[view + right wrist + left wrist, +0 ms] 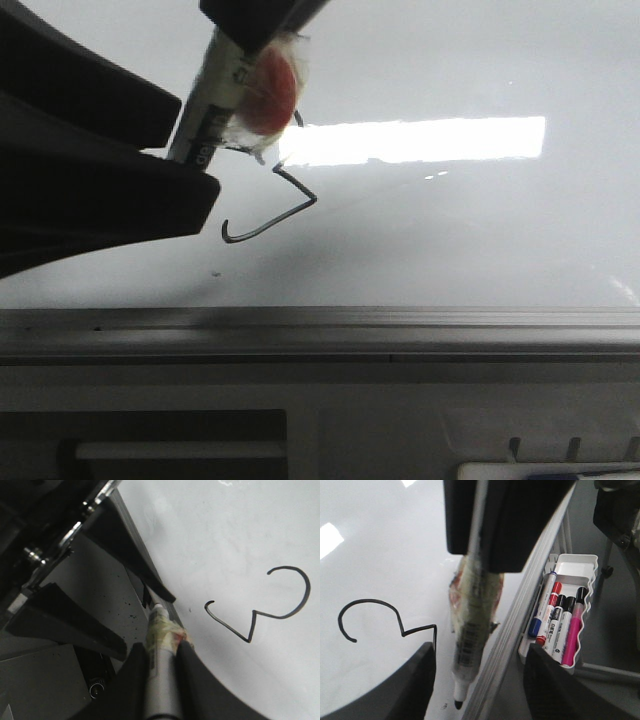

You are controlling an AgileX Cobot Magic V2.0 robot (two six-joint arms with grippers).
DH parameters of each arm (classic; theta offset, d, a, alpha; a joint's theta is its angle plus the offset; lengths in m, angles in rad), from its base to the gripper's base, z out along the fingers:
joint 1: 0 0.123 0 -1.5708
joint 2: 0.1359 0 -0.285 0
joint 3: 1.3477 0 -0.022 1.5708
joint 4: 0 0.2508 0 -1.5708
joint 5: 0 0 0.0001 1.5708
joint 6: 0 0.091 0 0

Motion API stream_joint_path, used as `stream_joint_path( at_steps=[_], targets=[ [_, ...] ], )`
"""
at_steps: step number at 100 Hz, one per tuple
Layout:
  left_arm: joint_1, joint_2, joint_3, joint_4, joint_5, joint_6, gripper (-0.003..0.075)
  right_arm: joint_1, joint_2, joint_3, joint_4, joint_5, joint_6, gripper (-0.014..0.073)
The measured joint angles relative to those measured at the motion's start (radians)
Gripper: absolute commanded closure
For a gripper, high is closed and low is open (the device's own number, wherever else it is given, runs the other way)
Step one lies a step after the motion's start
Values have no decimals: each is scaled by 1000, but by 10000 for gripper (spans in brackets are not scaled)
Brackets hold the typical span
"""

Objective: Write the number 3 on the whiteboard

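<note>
The right tool [162, 649] is pinching a marker [470, 630], whose black tip sits well above the whiteboard's [450, 230] lower edge rail [400, 330]; whether it touches the surface I cannot tell. The left tool [480, 656] is spread wide just beside it, its dark fingers [110, 190] crowding the board's left part. The number 3 [255, 612] lies next to the marker, with bare board beyond it.

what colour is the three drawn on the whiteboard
Black; the number 3 shows best in the right wrist view.
</note>
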Motion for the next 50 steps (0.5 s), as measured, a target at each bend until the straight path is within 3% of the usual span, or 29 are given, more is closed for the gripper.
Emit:
stream_joint_path(
  at_steps=[17, 24, 37, 50],
  targets=[
    [9, 9, 0, -4, -25, 0, 374, 21, 0, 0, 0, 0, 2, 655],
    [9, 13, 0, -8, -27, 0, 467, 21, 0, 0, 0, 0, 2, 655],
    [9, 27, 0, -10, -27, 0, 729, 21, 0, 0, 0, 0, 2, 655],
    [9, 27, 0, 4, -25, 12, 741, 21, 0, 0, 7, 0, 2, 655]
  ],
)
